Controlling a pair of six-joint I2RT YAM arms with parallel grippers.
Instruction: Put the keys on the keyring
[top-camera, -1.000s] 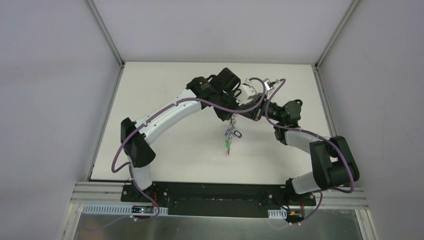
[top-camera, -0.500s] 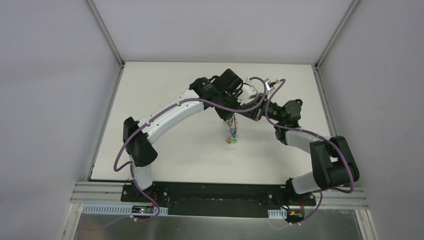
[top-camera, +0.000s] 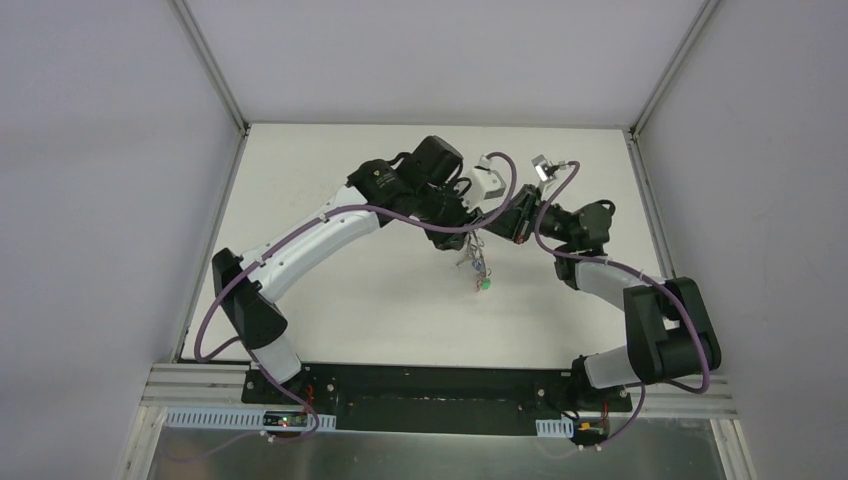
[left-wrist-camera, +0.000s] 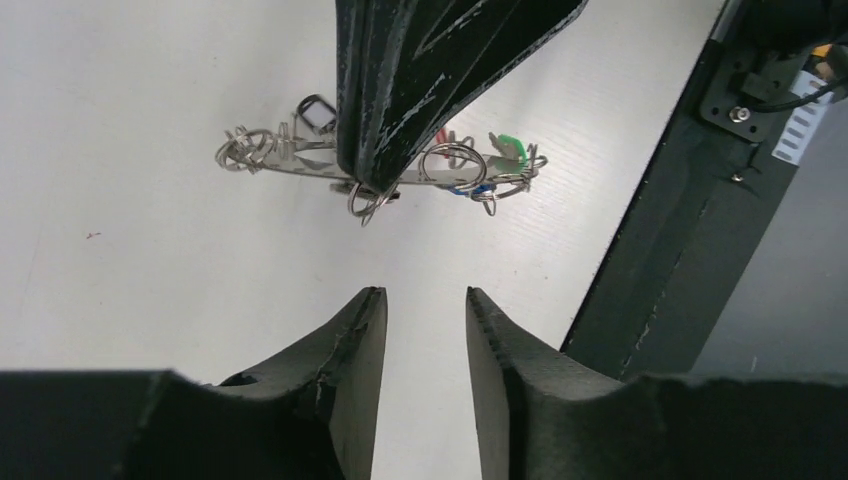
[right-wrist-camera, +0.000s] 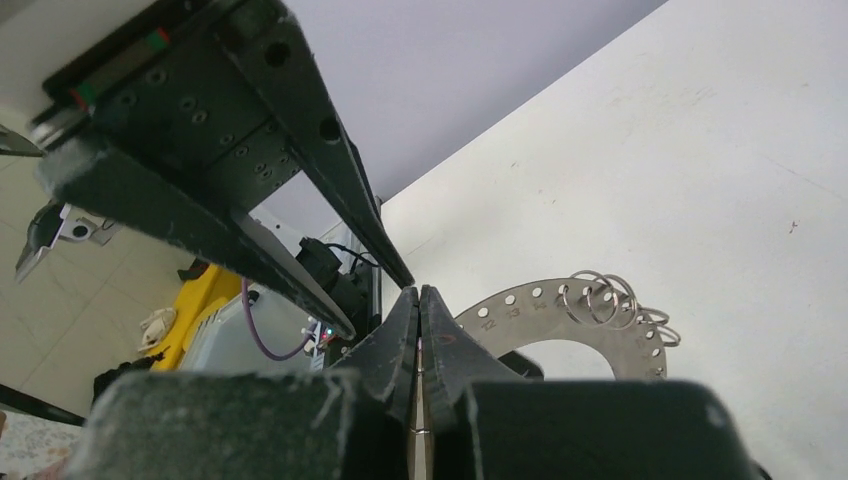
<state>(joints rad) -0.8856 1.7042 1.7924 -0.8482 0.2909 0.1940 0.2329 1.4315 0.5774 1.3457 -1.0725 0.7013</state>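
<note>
My right gripper (right-wrist-camera: 418, 298) pinches the keyring (right-wrist-camera: 545, 312); my left gripper (left-wrist-camera: 425, 305), just beside it, stands narrowly parted, holding nothing.

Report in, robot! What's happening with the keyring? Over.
Left gripper open, empty. Right gripper shut on the keyring. Small rings and coloured tags strung on it. Nothing blocking.

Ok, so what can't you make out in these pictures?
Top view: the keys are too small to count.
Left wrist view: the right gripper covers the middle of the keyring.
Right wrist view: that gripper's fingers hide part of the keyring; no keys show.
</note>
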